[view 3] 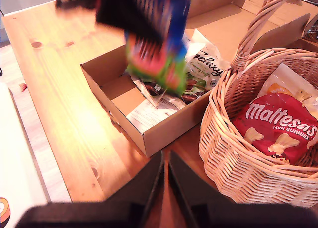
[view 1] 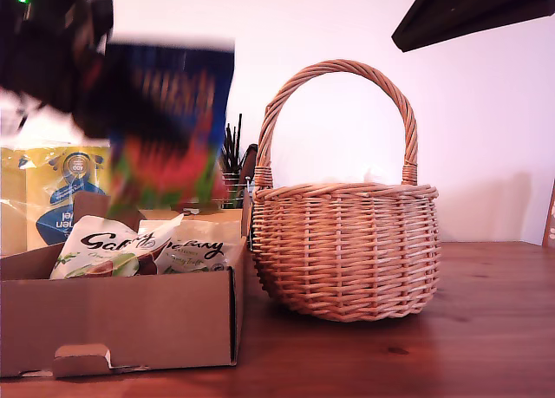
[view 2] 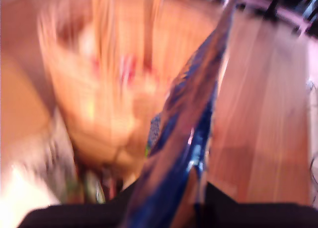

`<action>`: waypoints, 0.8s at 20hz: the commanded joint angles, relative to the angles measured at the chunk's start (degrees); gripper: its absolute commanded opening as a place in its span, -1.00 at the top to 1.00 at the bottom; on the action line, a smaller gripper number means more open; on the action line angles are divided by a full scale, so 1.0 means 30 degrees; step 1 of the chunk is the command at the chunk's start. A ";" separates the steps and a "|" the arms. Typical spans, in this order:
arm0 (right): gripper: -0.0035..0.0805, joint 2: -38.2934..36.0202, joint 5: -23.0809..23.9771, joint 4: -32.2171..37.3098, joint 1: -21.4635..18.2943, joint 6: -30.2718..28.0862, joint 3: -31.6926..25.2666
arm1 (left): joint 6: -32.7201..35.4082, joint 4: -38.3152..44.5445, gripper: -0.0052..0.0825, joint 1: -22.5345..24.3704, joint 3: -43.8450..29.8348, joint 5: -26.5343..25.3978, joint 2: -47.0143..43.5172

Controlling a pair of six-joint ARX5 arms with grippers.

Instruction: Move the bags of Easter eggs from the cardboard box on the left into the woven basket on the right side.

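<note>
1. One blue bag (view 1: pixel 178 112) hangs in the air above the cardboard box (view 1: pixel 121 316), pinched partway down its side by our first end effector (view 1: pixel 87 81); the first wrist view shows the same blue foil running out from between the jaws, and everything there is blurred, so we judge the arm is swinging fast.
2. Our second end effector (view 3: pixel 165 188) hovers high at the exterior view's upper right, its two fingers pressed almost together with only a thin slit between them and nothing in them.
3. Two cream Galaxy bags (view 1: pixel 108 246) lie in the box; a red Maltesers bag (view 3: pixel 278 128) and a pale one beside it already lie in the basket.
4. To carry well, we lift the blue bag clear of the box wall, then travel toward the exterior view's right.
5. The tall arched handle (view 1: pixel 338 68) is the main hazard: we judge the bag should come in beside the arch, not through it, so the dangling lower edge does not snag.
6. We slow down over the rim so the swing settles, lower until the bag is inside, and only then spread the jaws.
7. We keep the idle arm still and away from the basket opening.
</note>
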 commanded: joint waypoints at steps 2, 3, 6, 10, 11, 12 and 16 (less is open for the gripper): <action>0.94 -0.0007 -0.0007 0.0058 0.0080 -0.0124 -0.0007 | -0.0882 0.0408 0.92 -0.0393 0.1129 0.1151 -0.0372; 0.95 -0.0007 -0.0007 0.0051 0.0080 -0.0124 0.0000 | -0.1035 0.0969 0.93 -0.0809 0.1326 0.1144 -0.0357; 0.94 -0.0007 0.0000 0.0073 0.0080 -0.0124 0.0000 | -0.1392 0.3643 0.93 -0.2630 0.1333 0.0699 -0.0102; 0.94 -0.0066 0.0007 -0.0204 0.0029 -0.0124 0.0000 | -0.1319 0.7147 0.93 -0.5530 0.1333 -0.3344 0.1253; 0.94 -0.0146 0.0007 -0.0364 0.0029 -0.0117 0.0000 | -0.1071 0.8211 0.93 -0.6098 0.1333 -0.4568 0.1800; 0.94 -0.0240 0.0015 -0.0539 0.0029 -0.0124 0.0000 | -0.1042 0.9092 0.93 -0.6535 0.1341 -0.5370 0.2419; 0.94 -0.0860 0.0561 -0.1304 0.0029 -0.0124 0.0000 | -0.1100 1.2072 0.93 -0.7453 0.1370 -0.7475 0.4794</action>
